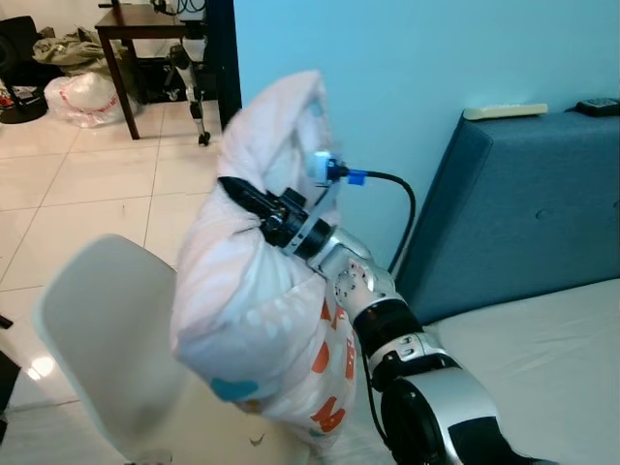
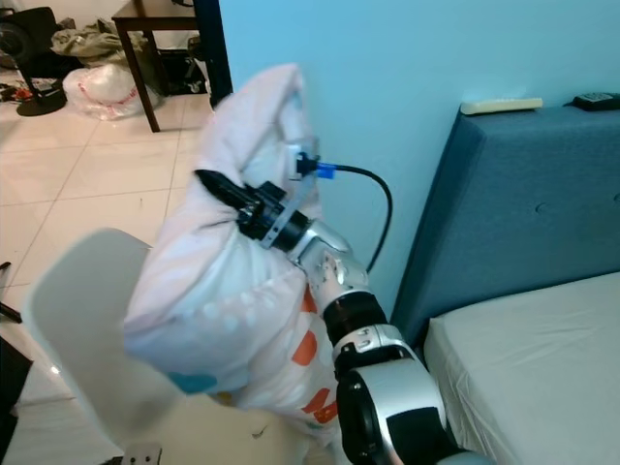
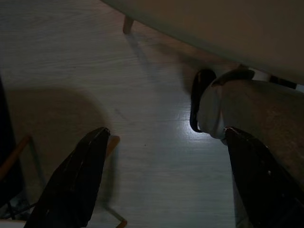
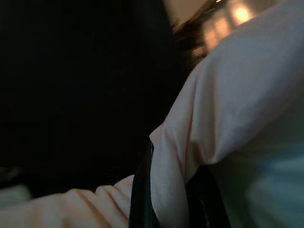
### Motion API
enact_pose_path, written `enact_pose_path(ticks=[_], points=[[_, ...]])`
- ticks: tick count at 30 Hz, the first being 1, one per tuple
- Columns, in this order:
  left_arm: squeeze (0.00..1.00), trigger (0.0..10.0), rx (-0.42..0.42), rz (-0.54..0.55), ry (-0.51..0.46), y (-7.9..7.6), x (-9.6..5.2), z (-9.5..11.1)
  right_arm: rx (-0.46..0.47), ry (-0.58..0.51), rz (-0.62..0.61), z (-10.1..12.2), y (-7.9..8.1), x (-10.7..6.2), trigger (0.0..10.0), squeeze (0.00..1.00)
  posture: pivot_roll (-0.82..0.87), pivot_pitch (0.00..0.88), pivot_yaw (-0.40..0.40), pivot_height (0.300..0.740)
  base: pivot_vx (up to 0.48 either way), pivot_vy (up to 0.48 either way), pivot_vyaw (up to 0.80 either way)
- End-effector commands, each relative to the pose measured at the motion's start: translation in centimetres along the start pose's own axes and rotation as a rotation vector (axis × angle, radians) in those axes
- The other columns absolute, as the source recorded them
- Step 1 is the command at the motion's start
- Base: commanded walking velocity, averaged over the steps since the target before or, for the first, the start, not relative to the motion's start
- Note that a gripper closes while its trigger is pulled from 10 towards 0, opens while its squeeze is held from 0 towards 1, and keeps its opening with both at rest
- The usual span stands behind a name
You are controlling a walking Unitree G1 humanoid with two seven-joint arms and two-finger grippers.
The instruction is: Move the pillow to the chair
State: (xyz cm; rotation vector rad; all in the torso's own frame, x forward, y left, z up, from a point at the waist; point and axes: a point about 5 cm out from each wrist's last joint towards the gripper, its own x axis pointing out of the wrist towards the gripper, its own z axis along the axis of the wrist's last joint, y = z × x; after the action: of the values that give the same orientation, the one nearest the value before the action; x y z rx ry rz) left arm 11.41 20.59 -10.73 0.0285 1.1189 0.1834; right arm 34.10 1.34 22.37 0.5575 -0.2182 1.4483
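A white pillow [image 1: 257, 320] with orange and teal marks hangs bunched in the air, pinched at its middle by my right gripper [image 1: 242, 199], which is shut on its cloth. The same pale fabric [image 4: 228, 118] wraps over the black fingers [image 4: 142, 194] in the right wrist view. A white chair [image 1: 107, 339] stands low on the left, its curved back just beside the pillow's lower part. My left gripper [image 3: 164, 180] hangs idle and open over the wooden floor.
A blue upholstered headboard [image 1: 528, 203] and a white mattress [image 1: 542, 358] lie to the right, against a light blue wall [image 1: 407, 58]. A dark wooden table [image 1: 140, 39] and a white bag [image 1: 82, 97] stand far back on the tiled floor.
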Motion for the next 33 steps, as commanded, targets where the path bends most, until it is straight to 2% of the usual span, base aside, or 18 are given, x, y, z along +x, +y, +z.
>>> enact_pose_path(ticks=[1, 2, 5, 6, 7, 10, 12, 18, 25, 27, 29, 30, 32, 33], points=[[0.00, 10.0, -0.007, 0.000, 0.049, 0.0, -0.2, -1.4, 0.190, -0.125, 0.267, -3.9, 5.8, 6.2, 10.0, 0.00, 0.03, 0.040, -0.054, 0.740, 0.000, 0.000, 0.00], [0.00, 10.0, -0.010, 0.002, 0.054, 0.0, -0.3, -1.7, 0.230, -0.103, 0.306, -5.0, 6.5, 6.1, 10.0, 0.00, 0.03, 0.042, -0.055, 0.740, 0.000, 0.000, 0.00], [0.00, 10.0, -0.012, 0.003, 0.057, 0.0, -0.3, -1.8, 0.247, -0.071, 0.288, -6.2, 6.6, 5.9, 10.0, 0.00, 0.04, 0.046, -0.057, 0.740, 0.000, 0.000, 0.00], [0.00, 10.0, -0.013, 0.004, 0.057, 0.0, -0.3, -1.8, 0.222, -0.038, 0.237, -7.0, 6.1, 5.6, 10.0, 0.00, 0.04, 0.047, -0.058, 0.740, 0.000, 0.000, 0.00], [0.00, 10.0, -0.013, 0.004, 0.057, 0.0, -0.3, -1.8, 0.222, -0.038, 0.237, -7.0, 6.1, 5.6, 10.0, 0.00, 0.04, 0.047, -0.058, 0.740, 0.000, 0.000, 0.00], [0.00, 10.0, -0.013, 0.005, 0.058, 0.1, -0.3, -1.9, 0.102, 0.130, -0.023, -9.7, 4.2, 3.9, 10.0, 0.00, 0.04, 0.050, -0.057, 0.740, 0.000, 0.000, 0.00], [0.00, 10.0, -0.013, 0.006, 0.057, 0.1, -0.3, -1.8, 0.074, 0.197, -0.080, -10.5, 3.5, 2.6, 10.0, 0.00, 0.04, 0.050, -0.055, 0.740, 0.000, 0.000, 0.00], [0.00, 10.0, -0.004, 0.006, 0.056, 0.2, -0.3, -1.7, 0.122, 0.208, -0.113, -11.0, 3.0, 0.7, 10.0, 0.00, 0.03, 0.052, -0.049, 0.740, 0.000, 0.000, 0.65], [0.00, 10.0, 0.002, 0.006, 0.054, 0.2, -0.3, -1.6, 0.074, 0.228, -0.167, -11.4, 2.7, 0.7, 10.0, 0.00, 0.03, 0.048, -0.049, 0.740, 0.000, 0.000, 0.78], [0.00, 10.0, 0.002, 0.007, 0.052, 0.3, -0.3, -1.5, 0.003, 0.288, -0.268, -11.7, 2.0, 0.2, 10.0, 0.00, 0.04, 0.046, -0.051, 0.740, 0.000, 0.000, 0.79], [0.00, 10.0, -0.001, 0.008, 0.051, 0.3, -0.2, -1.5, -0.116, 0.414, -0.494, -11.8, 0.2, -1.5, 10.0, 0.00, 0.04, 0.044, -0.053, 0.740, 0.000, 0.000, 0.28], [0.00, 10.0, -0.001, 0.008, 0.051, 0.3, -0.2, -1.5, -0.116, 0.414, -0.494, -11.8, 0.2, -1.5, 10.0, 0.00, 0.04, 0.044, -0.053, 0.740, 0.000, 0.000, 0.00], [0.00, 10.0, -0.002, 0.010, 0.053, 0.4, -0.3, -1.6, -0.187, 0.488, -0.670, -11.5, -1.2, -3.4, 10.0, 0.00, 0.04, 0.044, -0.052, 0.740, 0.000, 0.000, 0.00], [0.00, 10.0, -0.002, 0.010, 0.053, 0.4, -0.3, -1.6, -0.187, 0.488, -0.670, -11.5, -1.2, -3.4, 10.0, 0.00, 0.04, 0.044, -0.052, 0.740, 0.000, 0.000, 0.00]])
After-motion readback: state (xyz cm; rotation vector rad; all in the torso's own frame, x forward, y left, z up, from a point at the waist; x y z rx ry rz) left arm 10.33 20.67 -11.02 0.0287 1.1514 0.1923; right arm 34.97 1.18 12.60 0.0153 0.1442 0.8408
